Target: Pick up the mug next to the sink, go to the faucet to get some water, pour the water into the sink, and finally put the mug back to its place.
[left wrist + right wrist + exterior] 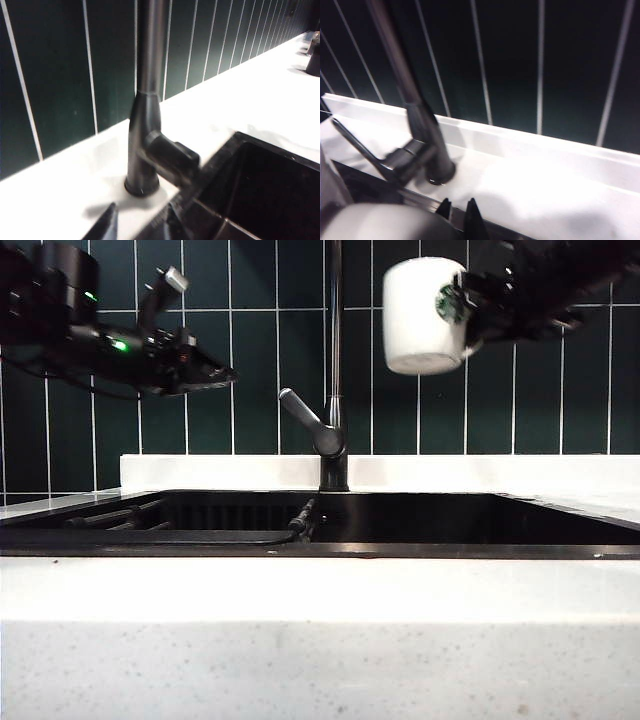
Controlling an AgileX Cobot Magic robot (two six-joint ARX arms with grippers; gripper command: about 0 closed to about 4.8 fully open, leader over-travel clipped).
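Right gripper (470, 308) pinches the mug (425, 315) at the faucet's (334, 360) 2 o'clock for filling — our left gripper (215, 373), spread, faces the lever.

One mug (422, 315), one faucet (333, 390), one sink (330, 550)

A round green-and-white Starbucks logo (449, 302) is showing on the white ceramic mug (422, 316), right beside the right gripper's (470, 308) fingertips; no lettering is proving readable anywhere.
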